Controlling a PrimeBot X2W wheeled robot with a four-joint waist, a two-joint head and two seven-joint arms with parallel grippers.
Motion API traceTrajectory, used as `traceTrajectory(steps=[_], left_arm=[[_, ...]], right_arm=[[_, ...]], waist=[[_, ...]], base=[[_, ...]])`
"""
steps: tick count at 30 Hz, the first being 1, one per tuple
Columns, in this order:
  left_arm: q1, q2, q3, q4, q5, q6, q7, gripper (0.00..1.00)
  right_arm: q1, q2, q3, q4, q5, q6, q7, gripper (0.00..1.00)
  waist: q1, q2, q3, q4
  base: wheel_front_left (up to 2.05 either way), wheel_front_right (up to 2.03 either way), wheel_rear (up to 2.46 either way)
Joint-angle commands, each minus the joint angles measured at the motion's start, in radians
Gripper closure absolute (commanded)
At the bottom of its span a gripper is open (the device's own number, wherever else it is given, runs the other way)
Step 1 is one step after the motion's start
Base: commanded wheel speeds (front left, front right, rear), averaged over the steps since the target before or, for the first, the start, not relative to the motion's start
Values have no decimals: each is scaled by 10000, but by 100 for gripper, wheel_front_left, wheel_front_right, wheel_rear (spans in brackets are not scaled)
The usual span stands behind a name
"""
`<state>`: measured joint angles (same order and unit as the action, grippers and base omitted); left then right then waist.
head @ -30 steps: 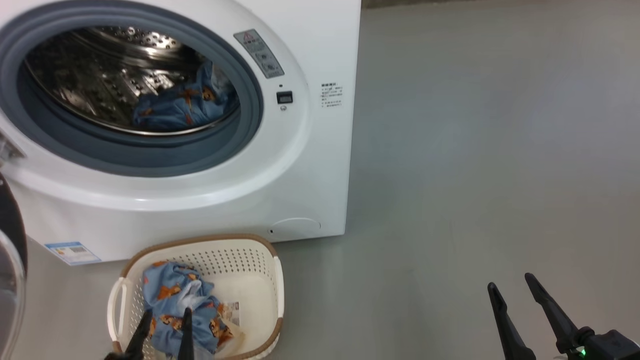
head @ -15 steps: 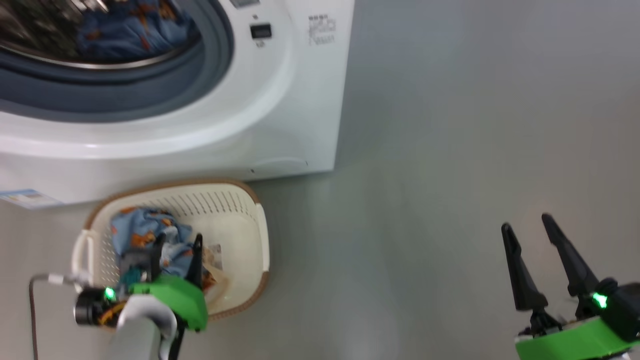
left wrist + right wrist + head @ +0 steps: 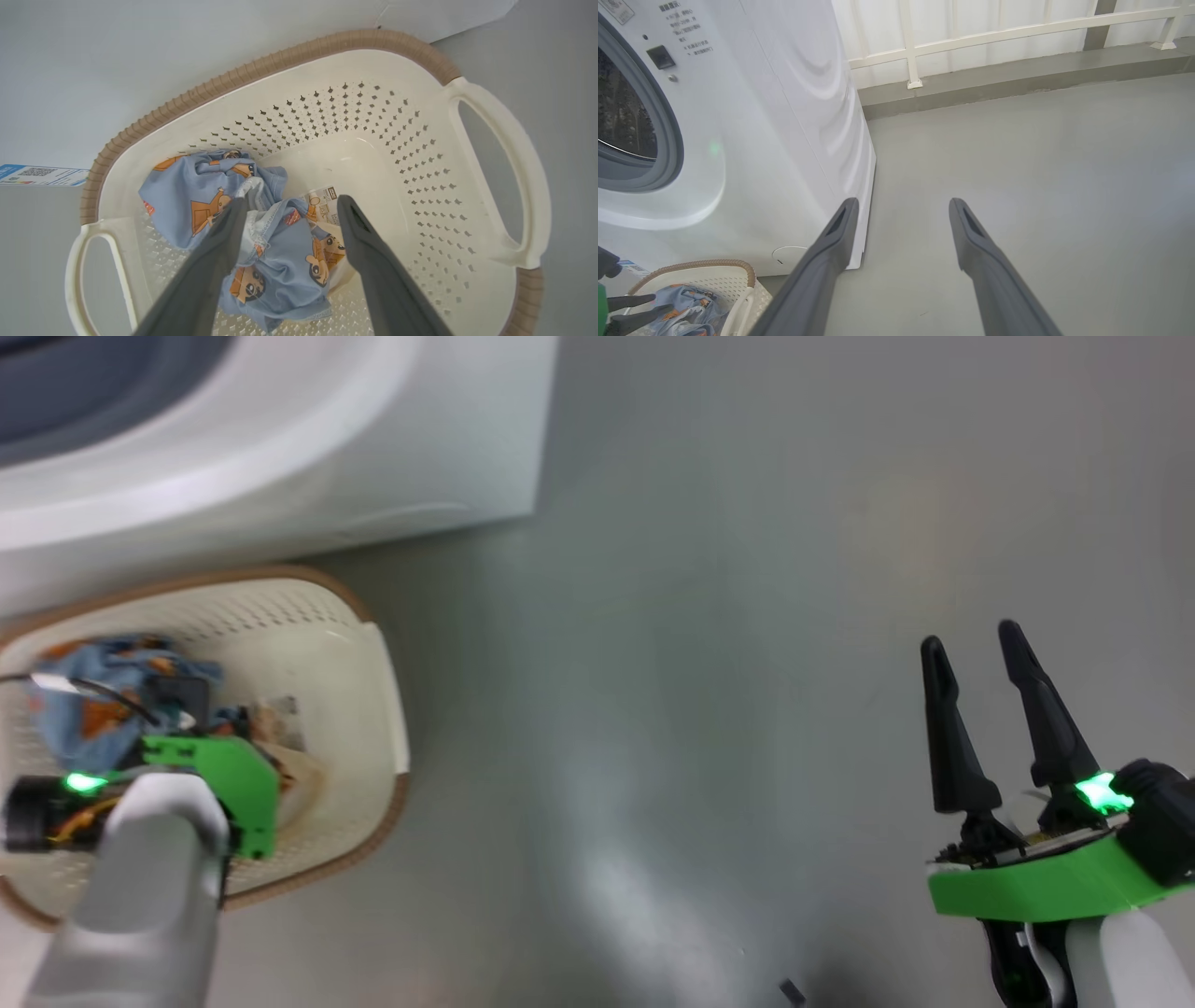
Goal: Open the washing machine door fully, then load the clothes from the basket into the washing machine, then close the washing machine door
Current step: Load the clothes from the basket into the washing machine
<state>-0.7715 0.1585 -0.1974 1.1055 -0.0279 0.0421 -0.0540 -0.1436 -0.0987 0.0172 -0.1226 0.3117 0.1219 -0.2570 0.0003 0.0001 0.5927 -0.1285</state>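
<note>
- The clothes (image 3: pixel 275 261) lie as one crumpled bundle on the bottom of the basket (image 3: pixel 373 116). The basket stands on the floor (image 3: pixel 747 663), just in front of the washing machine (image 3: pixel 784 116).
- The left tool (image 3: pixel 292 203) hangs inside the basket with its two fingers apart, one on each side of the bundle's top folds. It holds nothing; whether a finger already touches the fabric I cannot tell.
- The right tool (image 3: pixel 971 639) is also spread apart and empty, over bare floor well away from the basket.
- The fabric looks thin, soft and light. I judge it will give way under the fingers, then sag and hang down when lifted.
- It is not fragile, but a shallow pinch on one layer could slip out.
- The best place to take hold is, I think, the raised thick fold in the middle of the bundle, where the white hem shows, so that several layers are caught together.
- The basket looks light too, so it may slide or lift if a loose end catches on its rim.
</note>
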Motion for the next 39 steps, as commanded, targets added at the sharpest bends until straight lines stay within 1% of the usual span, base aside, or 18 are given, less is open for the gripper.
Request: traceTrajectory(steps=[1, 5, 9, 11, 12, 16, 21, 22, 25, 26, 27, 28, 29, 33, 39], left_arm=[[-208, 595, 155, 177, 108, 159, 128, 0], [-544, 1103, 256, 712, 19, 197, 495, 0], [-763, 1526, 589, 1082, -337, 236, 842, 0], [-861, 1689, 819, 1175, -579, 305, 945, 0], [-861, 1689, 819, 1175, -579, 305, 945, 0], [-1074, 1985, 1005, 1317, -801, 426, 1271, 0], [-1383, 2398, 894, 1452, -703, 738, 1818, 0], [-1489, 2517, 845, 1500, -663, 895, 2066, 0], [-1603, 2607, 783, 1568, -632, 1117, 2466, 0], [-1633, 2634, 771, 1582, -632, 1177, 2553, 9], [-1646, 2671, 732, 1598, -610, 1210, 2657, 46], [-1664, 2694, 741, 1615, -639, 1236, 2782, 78], [-1675, 2716, 761, 1628, -679, 1257, 2869, 100], [-1653, 2768, 758, 1625, -769, 1266, 2821, 100], [-1493, 2700, 922, 1407, -1086, 1253, 2123, 100]], right_arm=[[-96, 40, 274, -175, 196, 88, -48, 0], [-373, 232, 382, -123, 338, 88, -48, 0], [-535, 352, 494, -125, 469, 88, -48, 0], [-590, 394, 545, -134, 532, 88, -48, 0], [-590, 394, 545, -134, 532, 88, -48, 0], [-694, 443, 667, -196, 621, 88, -48, 0], [-821, 468, 761, -317, 670, 88, -48, 0], [-845, 473, 776, -382, 667, 88, -48, 0], [-867, 477, 805, -459, 668, 88, -48, 0], [-876, 478, 809, -483, 670, 88, -48, 0], [-881, 479, 814, -501, 670, 88, -48, 0], [-888, 480, 817, -514, 673, 88, -48, 0], [-897, 480, 821, -522, 677, 88, -48, 0], [-930, 482, 785, -531, 704, 88, -48, 0], [-953, 483, 646, -517, 704, 88, -48, 0]], waist=[[-3, -1, 1363, -1198], [-3, -1, 1861, -1623], [-3, -1, 2351, -1943], [-3, -1, 2575, -2058], [-3, -1, 2575, -2058], [-3, -1, 2982, -2193], [-3, -1, 3318, -2264], [-3, -1, 3398, -2256], [-3, -1, 3476, -2246], [-3, -1, 3498, -2238], [-3, -1, 3510, -2232], [-3, -1, 3523, -2227], [-3, -1, 3533, -2226], [-3, -1, 3529, -2176], [-3, -1, 3442, -1975]], base=[[0, 0, 0], [0, 0, 0], [0, 0, 0], [0, 0, 0], [0, 0, 0], [0, 0, 0], [0, 0, 0], [0, 0, 0], [0, 0, 0], [0, 0, 0], [0, 0, 0], [0, 0, 0], [0, 0, 0], [0, 0, 0], [0, 0, 0]])
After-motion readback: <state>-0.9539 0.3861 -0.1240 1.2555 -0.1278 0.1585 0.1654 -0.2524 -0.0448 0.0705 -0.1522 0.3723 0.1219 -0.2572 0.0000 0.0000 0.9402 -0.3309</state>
